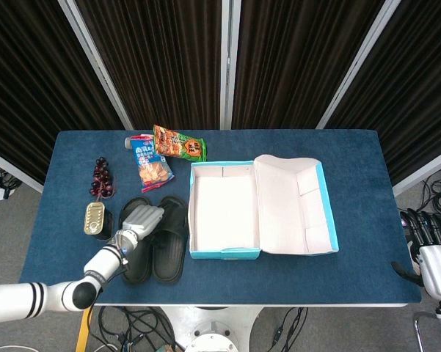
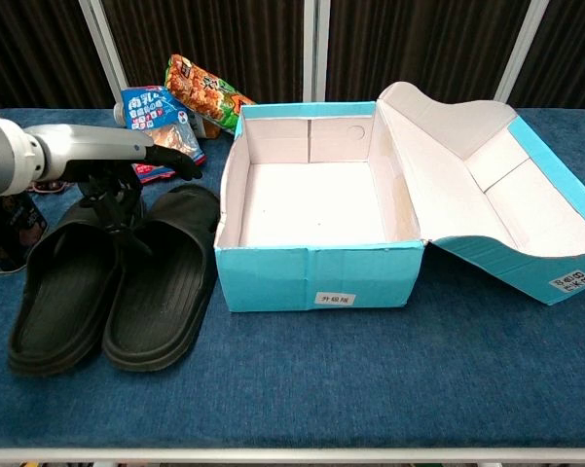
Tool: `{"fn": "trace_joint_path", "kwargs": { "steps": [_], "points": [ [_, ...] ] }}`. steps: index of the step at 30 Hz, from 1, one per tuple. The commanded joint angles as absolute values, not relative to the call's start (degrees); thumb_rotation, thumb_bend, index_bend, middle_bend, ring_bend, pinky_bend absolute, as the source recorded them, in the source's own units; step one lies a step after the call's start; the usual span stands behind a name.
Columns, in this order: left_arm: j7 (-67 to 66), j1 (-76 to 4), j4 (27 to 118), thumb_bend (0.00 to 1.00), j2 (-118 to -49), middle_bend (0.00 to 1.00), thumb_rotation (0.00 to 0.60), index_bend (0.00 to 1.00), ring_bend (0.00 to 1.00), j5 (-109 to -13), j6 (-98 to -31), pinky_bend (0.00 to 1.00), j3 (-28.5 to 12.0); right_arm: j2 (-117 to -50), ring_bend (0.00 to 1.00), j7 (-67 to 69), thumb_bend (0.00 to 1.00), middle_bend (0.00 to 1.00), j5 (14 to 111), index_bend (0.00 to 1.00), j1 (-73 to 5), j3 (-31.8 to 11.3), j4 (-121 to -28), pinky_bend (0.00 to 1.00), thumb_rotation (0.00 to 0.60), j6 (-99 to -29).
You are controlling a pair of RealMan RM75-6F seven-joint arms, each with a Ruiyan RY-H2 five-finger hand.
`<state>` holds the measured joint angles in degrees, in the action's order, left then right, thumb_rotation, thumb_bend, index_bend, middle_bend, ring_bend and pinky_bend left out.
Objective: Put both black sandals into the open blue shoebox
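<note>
Closest to the robot, two black sandals (image 2: 112, 277) lie flat and side by side on the blue table (image 2: 370, 389), touching each other. The sandal on the right is just beside the blue shoebox (image 2: 316, 282), which is open with nothing inside. Its lid (image 2: 506, 209) leans back on the far side from the sandals.

The left hand (image 2: 117, 156) is over the toe ends of the sandals. Its dark fingers (image 2: 175, 161) are spread apart and hold nothing. In the chest view the hand and arm hide part of the sandals' toe ends.

Left of the sandals stands a tin can (image 1: 95, 218). Past it lies a bunch of dark grapes (image 1: 101, 176). Farther back are a blue snack bag (image 1: 150, 163) and an orange snack bag (image 1: 178, 144), near the box's back corner.

Only the head view shows the right hand (image 1: 431, 249), down past the table's edge, well apart from the box. Its fingers are apart and hold nothing. The chest view shows the small white label (image 2: 334, 299) on the box front.
</note>
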<state>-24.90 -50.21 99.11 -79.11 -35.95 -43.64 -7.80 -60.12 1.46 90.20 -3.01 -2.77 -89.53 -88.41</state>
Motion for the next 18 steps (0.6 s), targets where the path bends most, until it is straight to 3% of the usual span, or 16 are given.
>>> {"fn": "trace_joint_path", "kwargs": {
  "steps": [1, 11, 16, 18],
  "points": [
    [-26.5, -54.0, 97.2, 0.00, -81.2, 0.06, 0.600, 0.10, 0.68, -29.7, -43.5, 0.81, -7.5, -60.0, 0.00, 1.7, 0.03, 0.07, 90.0, 0.00, -2.9, -2.8, -89.4, 0.00, 0.600, -88.3],
    [-27.7, -59.6, 92.9, 0.00, -84.6, 0.07, 0.600, 0.11, 0.71, -19.7, -41.4, 0.81, -4.8, -59.9, 0.00, 2.9, 0.03, 0.07, 89.8, 0.00, -3.2, -2.7, -88.7, 0.00, 0.600, -87.6],
    [-27.9, -61.2, 90.2, 0.00, -86.9, 0.18, 0.600, 0.24, 0.77, -16.7, -42.2, 0.81, -3.4, -60.0, 0.00, 3.4, 0.03, 0.07, 89.4, 0.00, -3.0, -2.7, -88.3, 0.00, 0.600, -87.6],
    [-27.5, -61.1, 89.8, 0.00, -87.6, 0.27, 0.600, 0.31, 0.80, -16.6, -43.5, 0.82, -3.4, -60.0, 0.00, 3.5, 0.03, 0.07, 89.4, 0.00, -2.9, -2.7, -88.3, 0.00, 0.600, -87.6]
  ]
}}
